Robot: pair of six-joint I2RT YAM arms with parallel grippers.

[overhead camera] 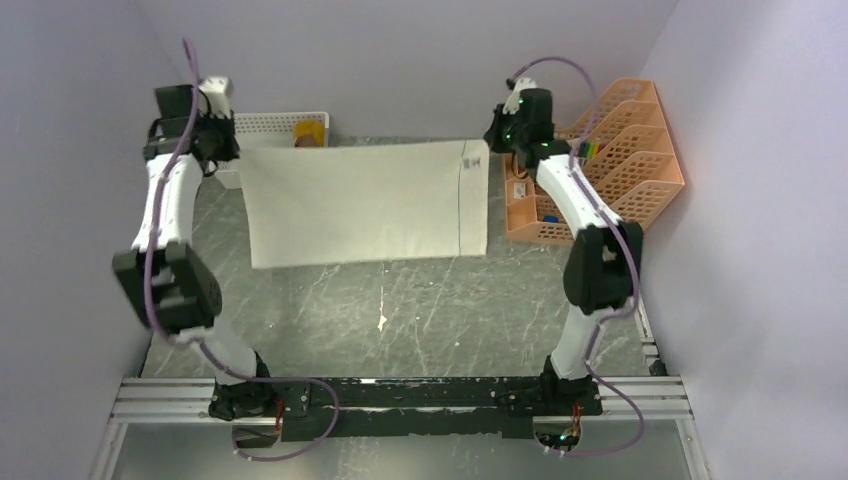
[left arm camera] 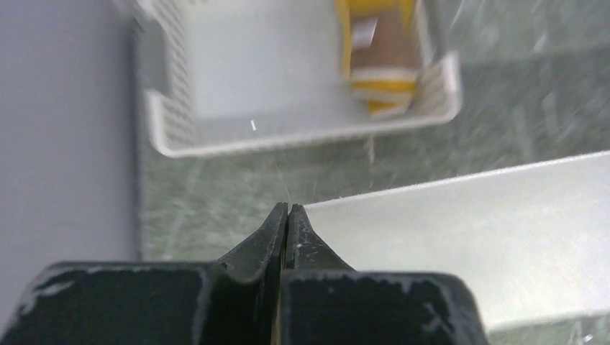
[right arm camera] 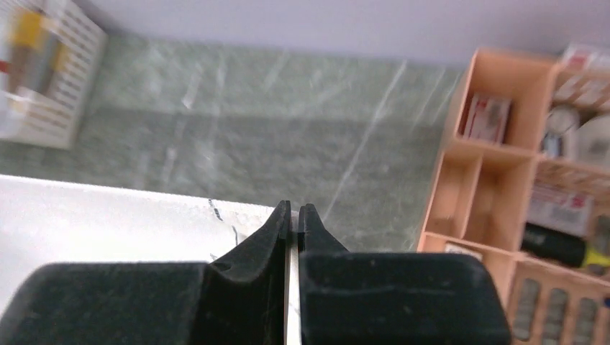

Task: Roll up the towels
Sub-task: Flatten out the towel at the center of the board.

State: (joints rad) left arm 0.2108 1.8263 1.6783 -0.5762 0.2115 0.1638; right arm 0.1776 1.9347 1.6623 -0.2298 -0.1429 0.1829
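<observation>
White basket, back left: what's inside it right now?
A mustard-and-brown towel sits at one end of the white basket; the rest of its visible floor looks bare. Overhead, the left arm and cream towel cover part of it.

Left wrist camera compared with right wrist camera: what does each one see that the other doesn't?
Only the left wrist view shows the left pincer, shut on a corner of the cream towel. Only the right wrist view shows the right pincer, shut on another corner of that towel, and the orange organizer. Both show the cream towel, the green table, and the white basket holding the yellow towel, blurry in the right view.
</observation>
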